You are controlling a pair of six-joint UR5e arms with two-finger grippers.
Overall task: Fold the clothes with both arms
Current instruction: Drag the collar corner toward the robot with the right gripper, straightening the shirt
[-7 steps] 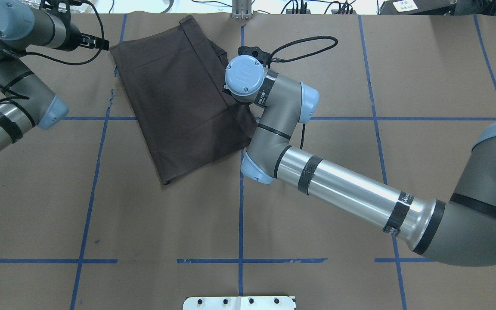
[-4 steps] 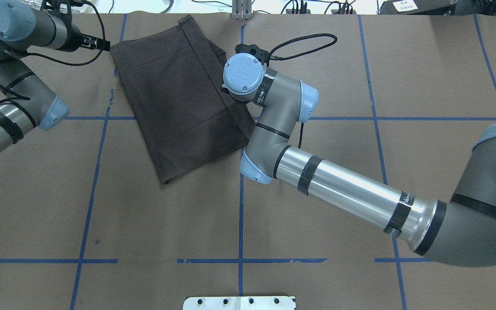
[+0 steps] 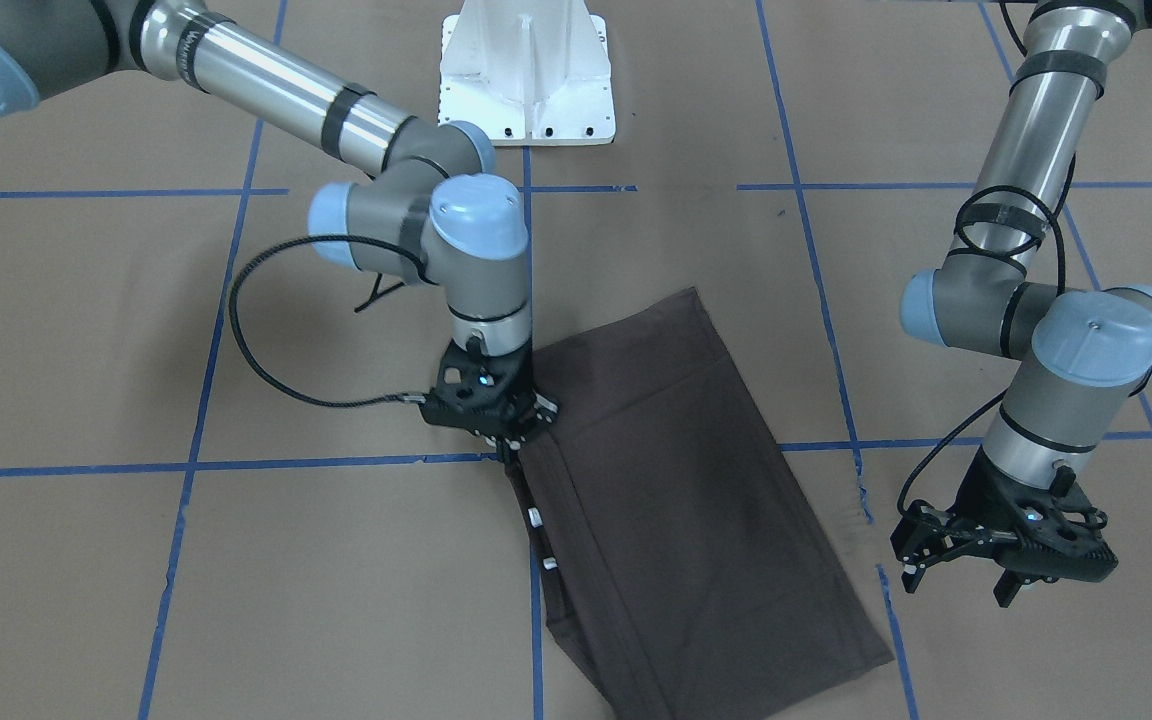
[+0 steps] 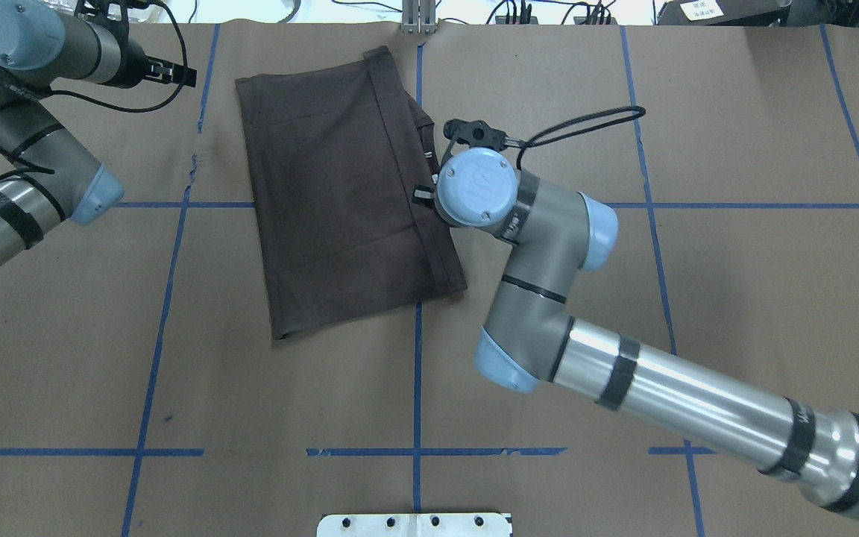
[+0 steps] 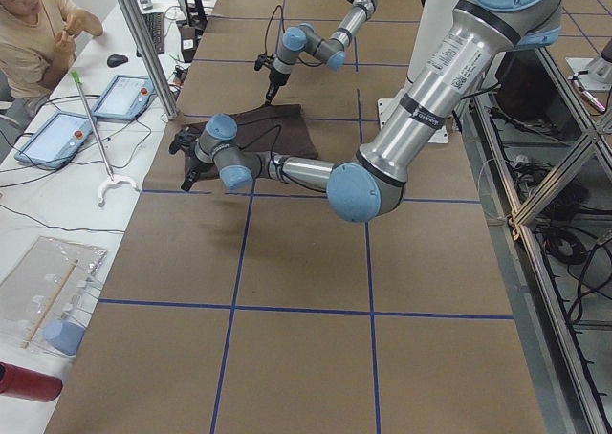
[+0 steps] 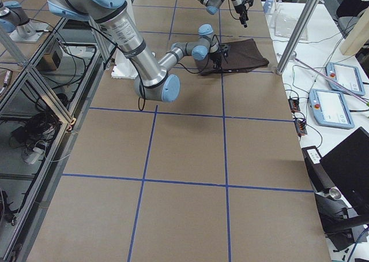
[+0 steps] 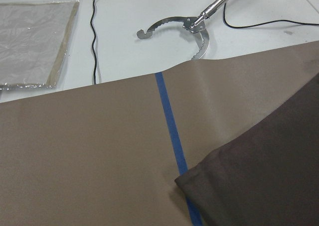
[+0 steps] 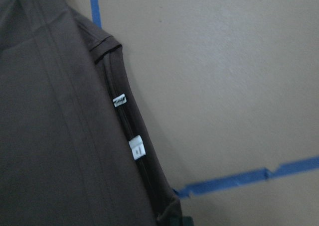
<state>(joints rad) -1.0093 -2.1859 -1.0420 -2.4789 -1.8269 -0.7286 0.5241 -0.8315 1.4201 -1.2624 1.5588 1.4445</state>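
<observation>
Folded T-shirt [image 4: 340, 186] lies far-centre on the worktop [image 4: 250, 403]. Fingers of right gripper [image 3: 508, 448] narrow, pinching its right edge. I'd pull low and slow so layers stay stacked. The left gripper [image 3: 956, 578] is spread, empty, off the far-left corner.

Overhead camera: fixed behind the robot, high, facing forward and down; takes in most of the bench [image 4: 735, 298]. Front camera: across the bench, facing the robot, steep and nearer; white base [image 3: 526, 60] at top. Both cover the shirt [image 4: 325, 186] at the right fingers [image 3: 509, 450]. End cameras: far back, one at each bench end, looking along it. Left wrist camera: close, low, facing out past the bench edge. Right wrist camera: very close, looking ahead of its fingers onto the shirt's labels [image 8: 135, 149].
</observation>
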